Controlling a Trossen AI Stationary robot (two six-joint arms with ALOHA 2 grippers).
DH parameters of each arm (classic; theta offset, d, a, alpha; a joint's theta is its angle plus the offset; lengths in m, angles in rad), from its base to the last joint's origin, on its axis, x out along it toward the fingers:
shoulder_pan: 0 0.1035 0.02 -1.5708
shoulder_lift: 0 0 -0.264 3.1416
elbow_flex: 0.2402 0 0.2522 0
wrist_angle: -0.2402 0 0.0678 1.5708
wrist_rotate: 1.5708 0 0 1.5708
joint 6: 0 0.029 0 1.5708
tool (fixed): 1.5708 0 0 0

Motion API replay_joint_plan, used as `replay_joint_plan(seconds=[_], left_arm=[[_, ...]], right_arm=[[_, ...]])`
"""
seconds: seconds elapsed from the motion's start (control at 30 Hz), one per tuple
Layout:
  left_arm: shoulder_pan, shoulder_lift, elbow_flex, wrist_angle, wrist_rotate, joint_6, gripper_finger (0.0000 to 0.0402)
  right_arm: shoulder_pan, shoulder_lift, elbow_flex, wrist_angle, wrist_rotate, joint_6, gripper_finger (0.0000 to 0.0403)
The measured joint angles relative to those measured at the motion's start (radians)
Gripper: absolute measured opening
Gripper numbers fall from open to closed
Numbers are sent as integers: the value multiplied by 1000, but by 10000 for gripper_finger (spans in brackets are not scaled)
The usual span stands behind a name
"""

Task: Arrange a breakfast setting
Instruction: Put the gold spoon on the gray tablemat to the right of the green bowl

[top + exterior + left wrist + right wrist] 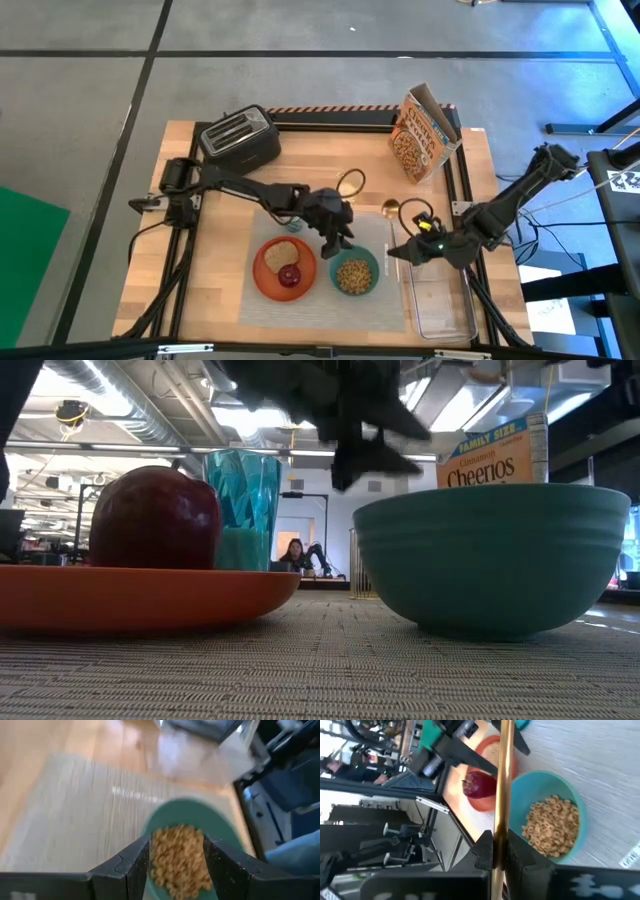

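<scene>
A grey woven placemat (320, 290) lies at the middle of the bench's (215, 270) front edge. On its left part sits the round orange plate (266, 278), carrying a toast slice (282, 254) and a small red apple (290, 277). Just beside the plate, toward the right edge, stands the teal bowl (355, 272), filled with ring cereal (353, 274).

The left tool (338, 240) hangs over the mat between plate and bowl; in its wrist view the two dark fingers (131, 870) stand apart with nothing between them, the bowl showing through the gap.

The right tool (405, 251) hovers near the mat's right border, next to a clear plastic tub (440, 300) at the front right corner. Its fingers are closed on the gold spoon (503, 790).

The green-tinted glass (242, 508) stands behind the plate. A black toaster (240, 140) sits at the back left corner, a Cheerios box (425, 135) near the back right.
</scene>
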Motion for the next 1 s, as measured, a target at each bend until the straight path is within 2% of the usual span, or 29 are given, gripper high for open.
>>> replay_joint_plan(seconds=[0.23, 0.5, 0.8, 1.0], left_arm=[[-31, 60, 0, -40, -28, 0, 178], [-35, 68, 0, -112, -178, 9, 178], [-39, 68, 0, -111, -172, 16, 177], [-60, 68, 0, -154, -187, 83, 153]], right_arm=[[6, 0, -10, -21, -8, 50, 7], [5, 13, -10, -32, -8, 50, 7], [5, 60, -10, -24, -27, 50, 7], [5, 75, -10, -30, -27, 77, 7]])
